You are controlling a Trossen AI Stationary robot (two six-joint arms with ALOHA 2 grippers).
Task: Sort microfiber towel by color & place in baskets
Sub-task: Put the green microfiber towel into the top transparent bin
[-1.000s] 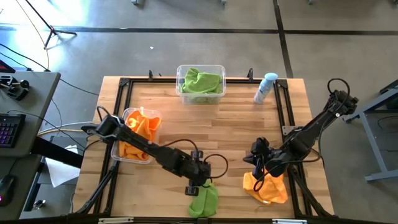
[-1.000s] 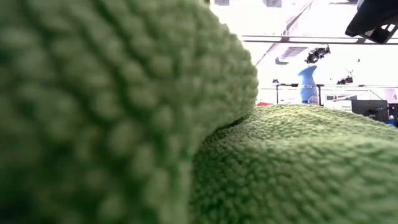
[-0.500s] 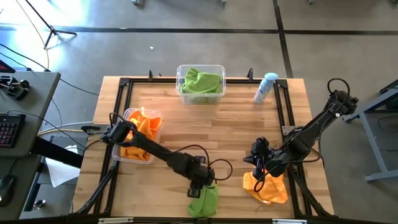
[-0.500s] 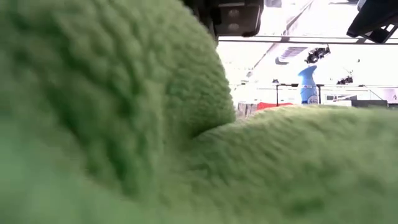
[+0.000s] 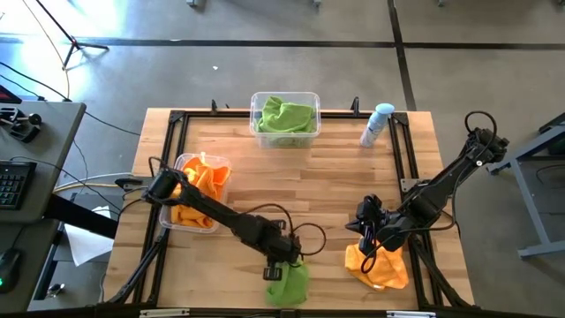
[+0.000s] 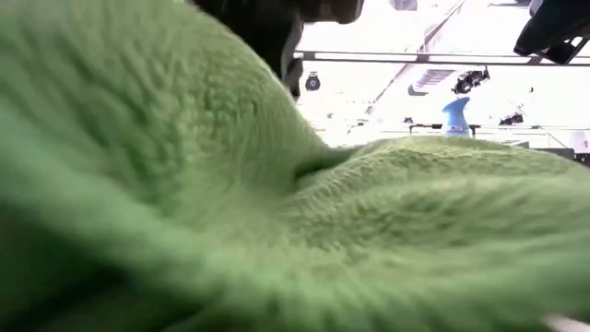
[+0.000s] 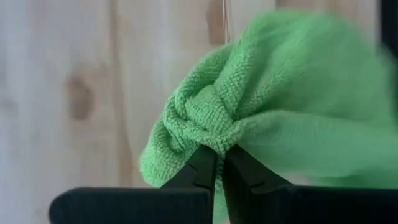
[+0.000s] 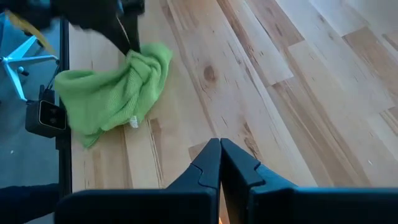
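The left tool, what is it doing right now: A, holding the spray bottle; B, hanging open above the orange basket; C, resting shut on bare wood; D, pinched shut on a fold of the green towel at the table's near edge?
D: in the left wrist view the left tool has its fingers closed on a bunched fold of the green towel, which lies on the table near its front edge.
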